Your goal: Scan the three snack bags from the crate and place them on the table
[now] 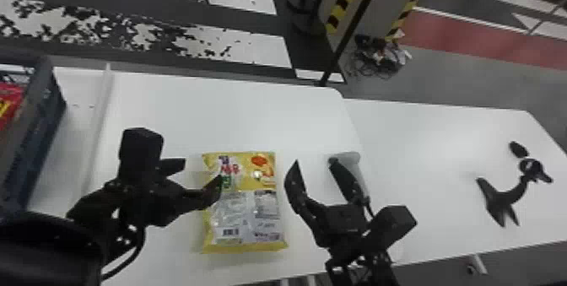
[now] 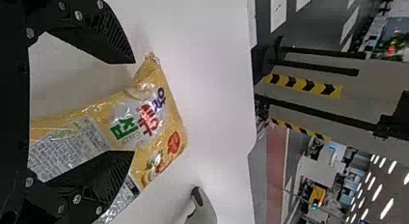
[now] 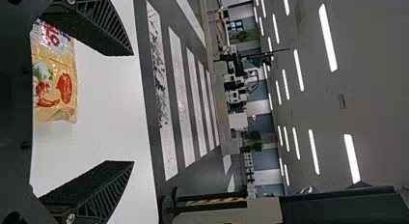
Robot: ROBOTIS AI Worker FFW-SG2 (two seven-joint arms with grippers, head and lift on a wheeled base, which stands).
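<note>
The left hand (image 1: 203, 171) is hanging wide open and empty by the yellow snack bag (image 1: 242, 217), which is lying between both hands. The right hand (image 1: 314, 161) is hanging open and empty, too, maybe bumping the grey scanner (image 1: 359, 165) if swinging outward. Pinching just an edge could let the slippery bag slide.

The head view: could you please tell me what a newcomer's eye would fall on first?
Probably the yellow bag, lying on the white table between the open left gripper and open right gripper. Next might come the red packaging in the crate at the far left, then the black object towards the table's right end.
</note>
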